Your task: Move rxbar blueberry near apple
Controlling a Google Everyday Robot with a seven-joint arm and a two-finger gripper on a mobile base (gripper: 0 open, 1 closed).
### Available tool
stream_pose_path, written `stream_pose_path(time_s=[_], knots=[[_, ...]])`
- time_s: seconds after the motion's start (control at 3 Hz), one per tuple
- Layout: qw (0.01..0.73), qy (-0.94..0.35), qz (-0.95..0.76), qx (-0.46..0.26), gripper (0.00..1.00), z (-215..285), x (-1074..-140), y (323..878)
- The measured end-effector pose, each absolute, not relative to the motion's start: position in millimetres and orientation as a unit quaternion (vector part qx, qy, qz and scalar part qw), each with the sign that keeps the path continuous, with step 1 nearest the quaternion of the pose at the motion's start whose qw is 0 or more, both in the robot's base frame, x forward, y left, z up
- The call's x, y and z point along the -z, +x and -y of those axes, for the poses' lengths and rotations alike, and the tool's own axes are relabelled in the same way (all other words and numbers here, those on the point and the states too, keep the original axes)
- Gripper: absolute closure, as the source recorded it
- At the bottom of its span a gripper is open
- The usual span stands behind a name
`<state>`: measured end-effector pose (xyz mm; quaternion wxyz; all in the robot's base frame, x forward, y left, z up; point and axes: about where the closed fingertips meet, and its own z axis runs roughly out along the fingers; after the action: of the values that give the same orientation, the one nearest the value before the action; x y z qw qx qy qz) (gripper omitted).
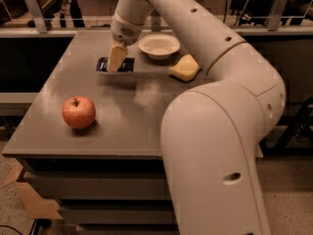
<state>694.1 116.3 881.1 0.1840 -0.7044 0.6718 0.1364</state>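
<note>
A large white robot arm reaches across a grey table (pixel 128 124), and its gripper (pixel 116 58) points down at the far side, its pale tip over the middle of the rxbar blueberry (pixel 129 64). The dark bar hangs in the gripper, off the table, showing on either side of it. The gripper is clamped on the bar. The apple (pixel 78 112) sits upright well in front of the gripper, slightly left. A white bowl (pixel 159 47) rests just right of the gripper, and a yellow sponge (pixel 184 68) lies farther right.
</note>
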Motion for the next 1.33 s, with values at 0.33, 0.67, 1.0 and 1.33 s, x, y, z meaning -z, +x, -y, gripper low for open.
stream_pose_path(time_s=[0.33,0.67,1.0,1.33], knots=[[0.202,-0.714,-0.660,-0.116,1.00,-97,-919,655],[0.191,-0.719,-0.658,-0.116,1.00,-75,-925,612],[0.180,-0.717,-0.663,-0.122,1.00,-56,-918,581],[0.160,-0.719,-0.664,-0.128,1.00,-47,-900,560]])
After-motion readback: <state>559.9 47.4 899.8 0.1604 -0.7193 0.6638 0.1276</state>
